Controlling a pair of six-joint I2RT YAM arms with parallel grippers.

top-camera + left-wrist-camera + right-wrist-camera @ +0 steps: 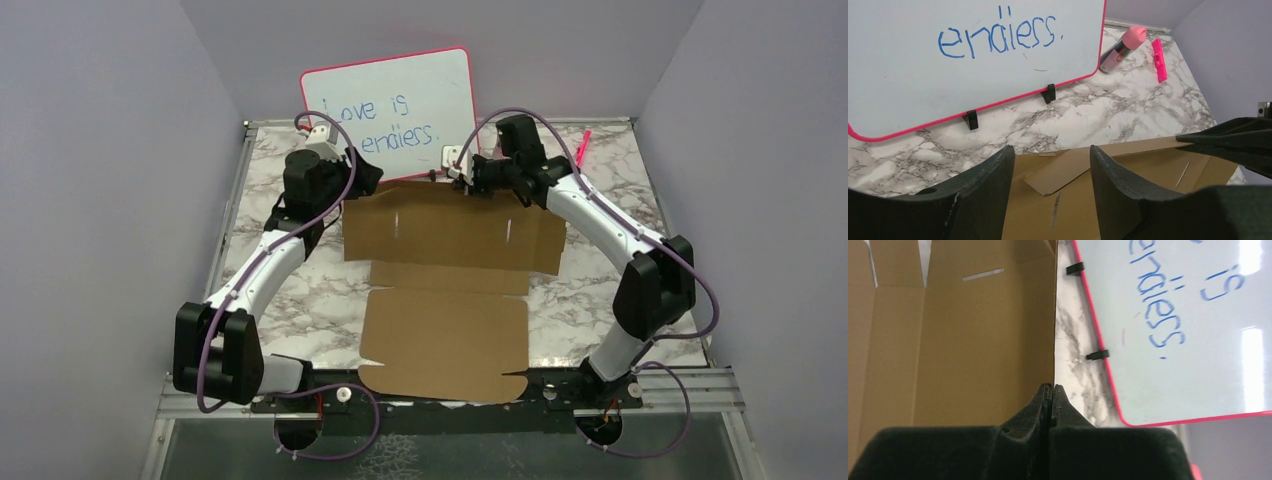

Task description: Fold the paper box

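Note:
The paper box [450, 300] is a flat brown cardboard sheet with flaps and slots, lying from the table's near edge to the whiteboard. Its far panel is raised. My right gripper [466, 176] is shut on the far edge of that panel; in the right wrist view the fingertips [1044, 392] pinch the cardboard's edge [973, 340]. My left gripper [366, 182] is open over the far left corner; in the left wrist view [1052, 156] it frames a small folded flap of cardboard [1068, 210] without touching it.
A pink-framed whiteboard [390, 105] with blue writing stands just behind the box on black feet. A pink-capped can [1122, 49] and a pink marker [1159, 60] lie at the back right. Purple walls close in on three sides.

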